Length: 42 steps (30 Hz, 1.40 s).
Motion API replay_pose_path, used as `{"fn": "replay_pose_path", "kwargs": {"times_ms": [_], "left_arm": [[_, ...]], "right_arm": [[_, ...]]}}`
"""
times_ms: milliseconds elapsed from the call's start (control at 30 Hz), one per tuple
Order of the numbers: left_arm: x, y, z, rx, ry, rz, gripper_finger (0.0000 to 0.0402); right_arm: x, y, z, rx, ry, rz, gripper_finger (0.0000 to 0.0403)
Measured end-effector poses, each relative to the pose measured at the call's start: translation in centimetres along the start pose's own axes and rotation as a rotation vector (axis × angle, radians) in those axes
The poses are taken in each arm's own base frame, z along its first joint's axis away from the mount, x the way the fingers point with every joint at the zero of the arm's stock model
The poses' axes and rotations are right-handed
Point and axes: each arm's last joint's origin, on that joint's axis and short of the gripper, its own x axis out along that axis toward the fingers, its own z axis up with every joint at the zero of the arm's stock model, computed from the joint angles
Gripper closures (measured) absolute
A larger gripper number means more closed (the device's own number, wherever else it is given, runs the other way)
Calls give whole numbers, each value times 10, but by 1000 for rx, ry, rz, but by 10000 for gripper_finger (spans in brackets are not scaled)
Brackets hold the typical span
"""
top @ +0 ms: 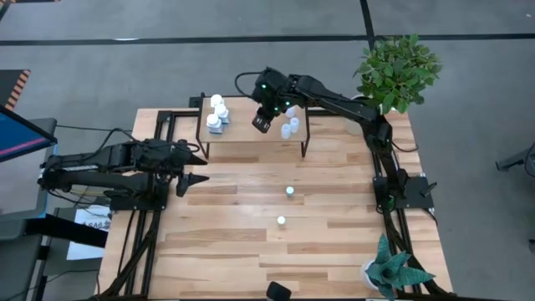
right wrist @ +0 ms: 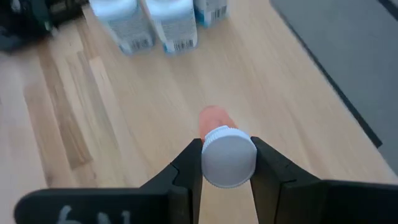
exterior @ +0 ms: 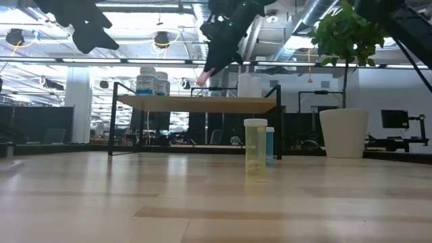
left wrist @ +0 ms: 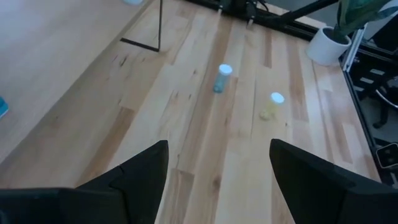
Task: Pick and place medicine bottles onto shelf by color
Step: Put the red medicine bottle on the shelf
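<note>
Above the shelf: right tool (top: 262,123) hangs over the middle of the shelf (top: 251,134), its fingers pinching an orange bottle with a white cap (right wrist: 227,155) (we read the colour from the right wrist view, where the orange body shows past the cap).
Right tool grip: both fingers (right wrist: 186,165) pressed against the cap's sides; bottle off the shelf top, seen cap-on in the right wrist view.
Shelf, left end: we count three white bottles (top: 216,113) clustered there, blue-printed labels showing in the low view (exterior: 146,82).
Shelf, right end: a few pale bottles (top: 290,125) just beside the right tool (exact count unclear to us).
Bench, open area: two small white-capped bottles standing upright in front of the shelf, well apart from it; the blue-bodied bottle (top: 289,191) nearer the shelf, the yellowish bottle (top: 281,221) nearer the front edge.
Left tool: (top: 194,167) hovers over the left side of the bench (top: 334,242), just off the shelf's left front leg; fingers (left wrist: 140,174) spread wide, nothing between them.
Surroundings: leafy plant (top: 398,69) at the far right corner, spiky plant (top: 393,269) in a white pot at the near right corner.
</note>
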Motion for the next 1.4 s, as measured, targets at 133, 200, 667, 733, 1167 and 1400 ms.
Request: {"fn": "replay_pose_path", "kwargs": {"times_ms": [133,200,667,733,1167,1400], "left_arm": [[0,0,0,0,4,1,136],[0,0,0,0,3,0,136],[0,0,0,-6,3,0,136],[0,0,0,-6,3,0,136],[0,0,0,-9,0,12,136],[0,0,0,-11,0,13,136]], "right_arm": [[8,-2,-3,-40,36,-2,296],[12,-2,-5,-56,53,-2,296],[15,-15,-11,-184,122,-15,295],[15,-16,-14,-190,151,-14,295],[14,-19,-18,-208,193,-12,279],[14,-19,-18,-208,195,-12,233]]}}
